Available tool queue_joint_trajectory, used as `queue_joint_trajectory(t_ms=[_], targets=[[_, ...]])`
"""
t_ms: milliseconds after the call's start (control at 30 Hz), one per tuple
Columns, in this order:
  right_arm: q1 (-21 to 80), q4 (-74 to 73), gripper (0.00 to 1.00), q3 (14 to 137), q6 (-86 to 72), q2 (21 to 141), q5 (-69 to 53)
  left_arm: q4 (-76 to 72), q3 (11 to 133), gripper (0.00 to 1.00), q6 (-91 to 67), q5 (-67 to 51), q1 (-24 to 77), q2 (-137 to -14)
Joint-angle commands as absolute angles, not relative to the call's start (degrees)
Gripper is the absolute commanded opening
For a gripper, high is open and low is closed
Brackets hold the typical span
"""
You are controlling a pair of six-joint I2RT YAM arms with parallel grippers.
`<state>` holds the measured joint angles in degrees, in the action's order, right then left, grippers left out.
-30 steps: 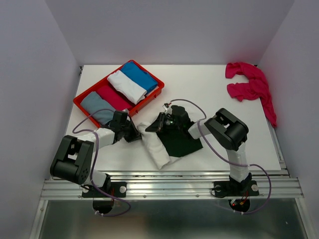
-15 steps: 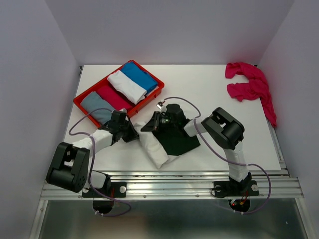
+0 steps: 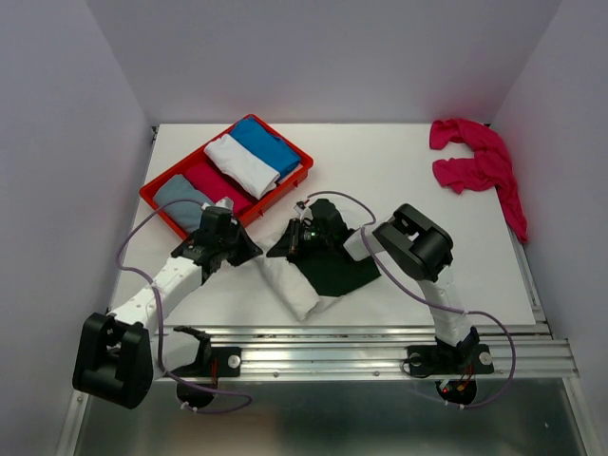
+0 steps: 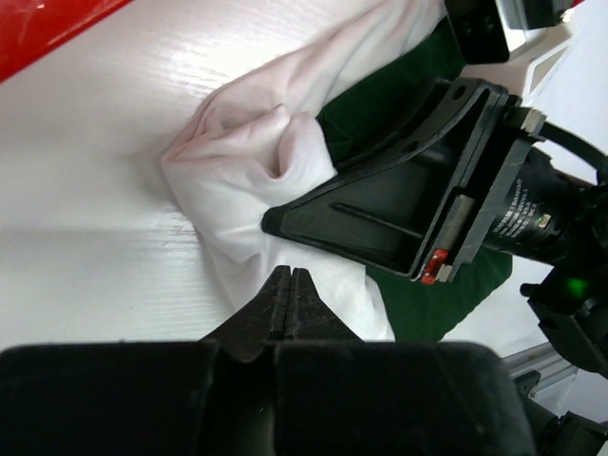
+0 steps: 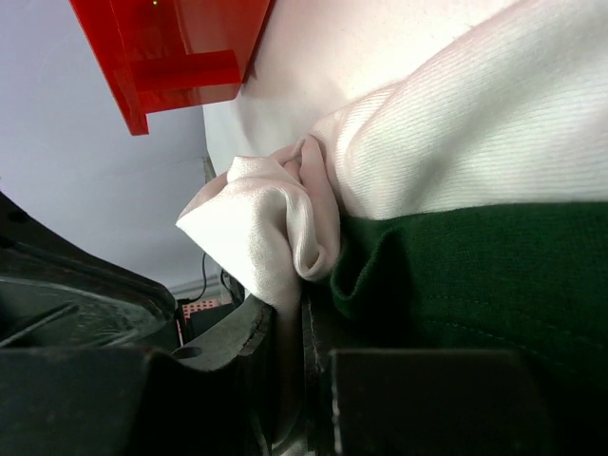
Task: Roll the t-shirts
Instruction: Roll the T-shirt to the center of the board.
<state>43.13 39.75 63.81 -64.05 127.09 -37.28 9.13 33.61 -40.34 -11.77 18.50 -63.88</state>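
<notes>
Tee (image 3: 296, 285), cream with dark green parts, lies bunched at mid-desk (image 3: 399, 171), near the front edge, just right of the red tray (image 4: 38, 24); cream body runs as a thick band toward the near edge, green cloth spread flat on its right side.

Right hand (image 5: 293, 318) sits at the tee's far end; fingers closed on a puckered cream corner, cloth drawn down into the narrow slit between them; green hem lies against the same fingers on the right; the pinched fold stands up a little off the desk.

Left hand (image 4: 288, 280) pressed fully closed, nothing between its fingers; it points at the tee from the left, tips over the cream edge just below the fold the right hand grips; contact with the cloth cannot be told; the two hands are close, the cream corner between them.

Pink tees (image 3: 475, 161) lie in a loose heap at the far right corner, one end trailing along the right edge, well apart from both hands.

Tray holds grey, magenta, white and blue folded cloths side by side.
</notes>
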Motion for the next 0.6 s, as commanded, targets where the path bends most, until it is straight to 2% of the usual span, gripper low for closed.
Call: queue_joint_trajectory(t_ms=[0,533,567], targets=[[44.03,37.53,0.01,63.46,-62.40,127.88,-35.51,8.53,37.35,0.00,-39.55,-11.16,18.46,-65.21],[44.03,35.07,0.01,62.67,-60.21,126.83,-34.19,-3.96,40.34,0.00,-39.46,-10.73,18.37,-80.59],[44.03,33.50,0.04,62.67,-59.07,126.04,-33.49,-3.00,40.69,0.00,-39.38,-10.03,18.28,-82.77]])
